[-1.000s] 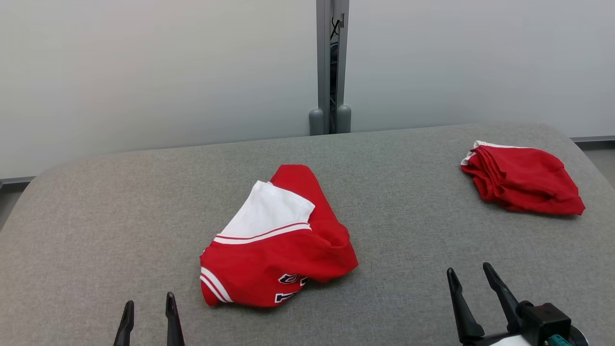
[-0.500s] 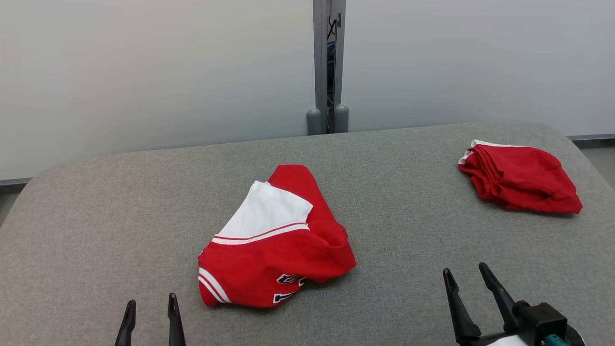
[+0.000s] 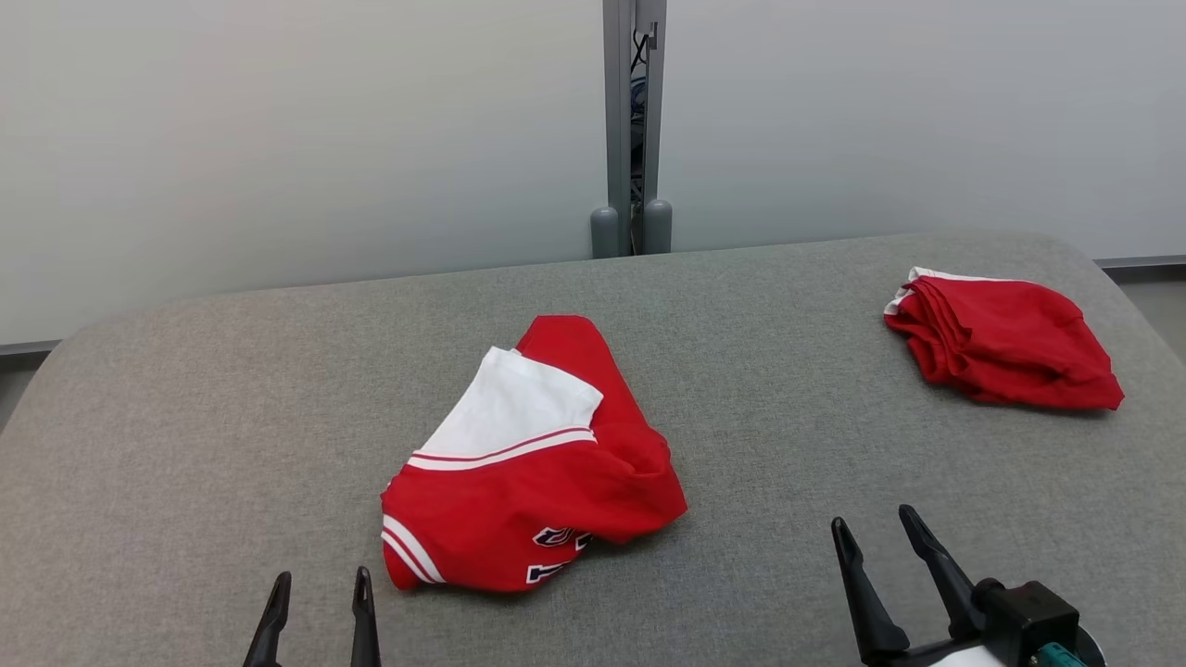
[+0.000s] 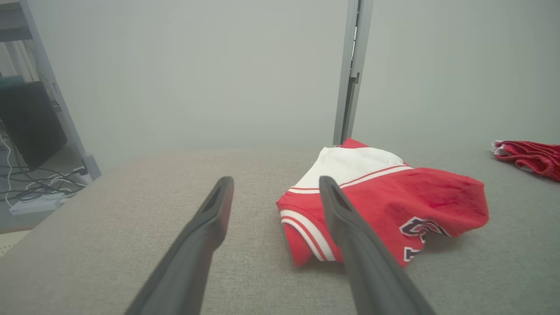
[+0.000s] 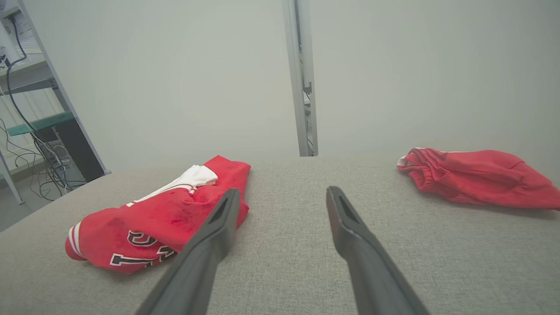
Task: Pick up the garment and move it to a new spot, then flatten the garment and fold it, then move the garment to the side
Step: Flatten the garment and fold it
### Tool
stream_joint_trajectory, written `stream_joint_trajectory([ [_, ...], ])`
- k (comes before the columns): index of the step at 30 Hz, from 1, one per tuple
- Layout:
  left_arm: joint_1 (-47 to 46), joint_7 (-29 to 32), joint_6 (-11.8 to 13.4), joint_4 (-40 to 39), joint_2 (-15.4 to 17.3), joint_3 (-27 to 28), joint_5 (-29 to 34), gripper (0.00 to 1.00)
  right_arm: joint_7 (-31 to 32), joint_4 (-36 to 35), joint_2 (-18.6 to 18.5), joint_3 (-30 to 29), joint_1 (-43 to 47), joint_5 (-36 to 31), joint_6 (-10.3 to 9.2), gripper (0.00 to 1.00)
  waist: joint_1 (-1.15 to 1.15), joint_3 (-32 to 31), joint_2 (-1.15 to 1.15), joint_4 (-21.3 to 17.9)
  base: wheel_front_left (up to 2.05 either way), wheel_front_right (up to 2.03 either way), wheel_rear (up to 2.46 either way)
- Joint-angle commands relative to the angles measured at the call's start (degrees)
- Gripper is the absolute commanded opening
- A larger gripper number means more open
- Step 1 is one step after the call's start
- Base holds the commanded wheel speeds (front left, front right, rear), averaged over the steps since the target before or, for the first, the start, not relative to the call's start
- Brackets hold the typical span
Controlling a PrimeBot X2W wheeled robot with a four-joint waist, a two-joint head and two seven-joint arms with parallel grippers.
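A crumpled red garment point(image 3: 537, 491) with a white panel, white stripes and dark lettering lies in the middle of the grey table point(image 3: 185, 417). It also appears in the left wrist view as the garment point(image 4: 393, 210) and in the right wrist view as the garment point(image 5: 166, 218). My left gripper point(image 3: 320, 582) stands open at the bottom left, just short of the cloth's near left corner, with nothing between its fingers. At the lower right my right gripper point(image 3: 874, 528) is open too, apart from the cloth. In their wrist views the left gripper point(image 4: 275, 186) and the right gripper point(image 5: 282, 194) show spread fingers.
A second red garment point(image 3: 1005, 338), folded into a bundle, lies at the table's far right; it also shows as the bundle point(image 5: 477, 177). A grey post point(image 3: 633, 130) stands behind the table against pale panels. Shelving with cables point(image 4: 26, 131) stands off the left edge.
My left gripper has shifted a little right, toward the garment. My right gripper has shifted left. The view has also drifted slightly. The garments lie as before.
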Motion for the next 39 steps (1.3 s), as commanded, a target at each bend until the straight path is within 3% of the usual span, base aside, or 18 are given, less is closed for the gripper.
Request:
stream_joint_trajectory([
  [1, -1.4, -0.2, -0.3, 0.4, 0.1, 0.0, 0.4, 1.0, -0.1, -0.3, -0.5, 0.1, -0.3, 0.5, 0.02, 1.0, 0.0, 0.0, 0.0, 0.0, 0.0, 0.0, 0.0],
  [8, -6.0, 0.2, -1.9, 7.8, -0.2, -0.7, -1.7, 1.0, -0.1, -0.8, -1.9, 3.9, -1.5, 2.6, 0.02, 1.0, 0.0, 0.9, 0.0, -0.4, 0.0, 0.0, 0.0],
  [16, -15.0, 6.0, -4.6, 18.4, -0.6, -2.5, -7.7, 1.0, -0.1, -1.1, -3.3, 5.5, -2.9, 3.8, 0.02, 1.0, 0.0, 3.0, 0.0, -1.6, 0.0, 0.0, 0.0],
  [22, -20.1, 11.8, -1.7, 25.6, -0.7, -3.9, -10.2, 1.0, -0.1, -1.4, -3.9, 5.9, -3.7, 4.0, 0.02, 1.0, 0.0, 4.5, 0.0, -2.5, 0.0, 0.0, 0.0],
  [28, -23.1, 14.1, -0.8, 30.9, -0.8, -5.8, -13.0, 0.99, -0.1, -1.1, -4.2, 6.6, -4.6, 4.1, 0.02, 1.0, 0.0, 5.5, 0.0, -3.2, 0.0, 0.0, 0.0],
  [29, -23.6, 14.4, -0.9, 31.6, -0.8, -6.3, -13.4, 0.75, -0.1, -1.1, -4.3, 6.7, -4.7, 4.2, 0.02, 1.0, 0.0, 5.7, 0.0, -3.4, 0.0, 0.0, 0.0],
  [30, -24.2, 14.2, -1.2, 32.0, -0.7, -6.6, -13.9, 0.41, -0.1, -1.1, -4.4, 6.8, -4.8, 4.3, 0.02, 1.0, 0.0, 5.8, 0.0, -3.5, 0.0, 0.0, 0.0],
  [31, -24.7, 14.0, -1.4, 32.5, -0.7, -6.9, -14.3, 0.0, -0.1, -1.1, -4.4, 6.9, -4.9, 4.4, 0.02, 1.0, 0.0, 5.9, 0.0, -3.6, 0.0, 0.0, 0.0],
  [37, -26.9, 12.0, -3.7, 32.7, -0.8, -9.3, -17.4, 0.0, -0.1, -1.0, -4.8, 6.9, -5.3, 4.3, 0.02, 1.0, 0.0, 5.9, 0.0, -4.0, 0.0, 0.0, 0.0],
  [39, -27.3, 11.2, -5.4, 30.7, -0.8, -9.8, -22.0, 0.0, -0.1, -0.8, -4.8, 7.0, -5.2, 4.2, 0.02, 1.0, 0.0, 5.7, 0.0, -4.1, 0.0, 0.0, 0.0],
])
